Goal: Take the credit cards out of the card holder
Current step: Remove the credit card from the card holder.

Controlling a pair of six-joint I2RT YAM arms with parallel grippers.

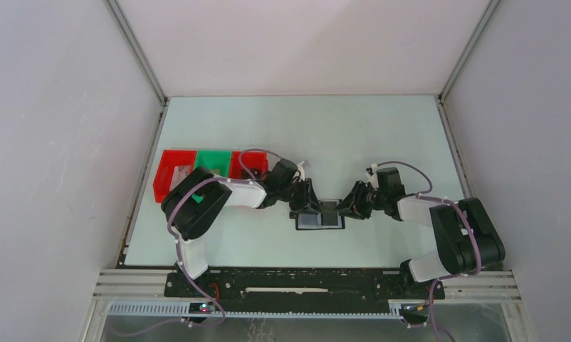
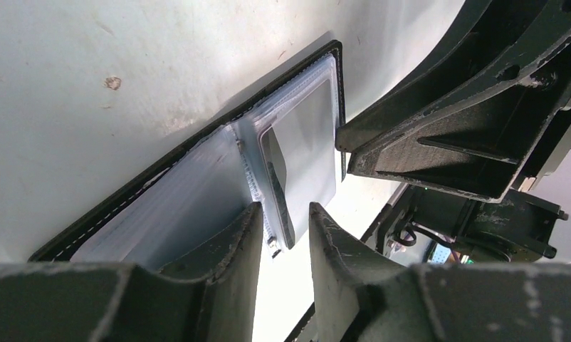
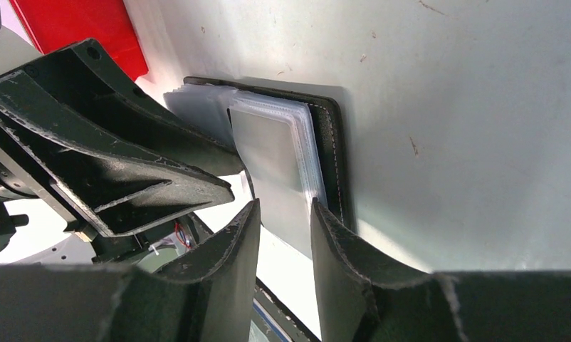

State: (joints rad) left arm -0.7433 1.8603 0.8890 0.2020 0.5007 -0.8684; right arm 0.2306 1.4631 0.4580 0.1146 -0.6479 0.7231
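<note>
Top view: high, from near side, looking down over whole desk [image 1: 304,128]. Wrist views: very close, facing each other across card holder [image 2: 161,206]; all three share it.

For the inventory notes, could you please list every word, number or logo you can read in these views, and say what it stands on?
None: no text can be read in any view.
card holder: black, no brand visible.
credit card in the clear sleeves: plain grey face, no print readable.
red and green trays: no labels visible from above.
</note>
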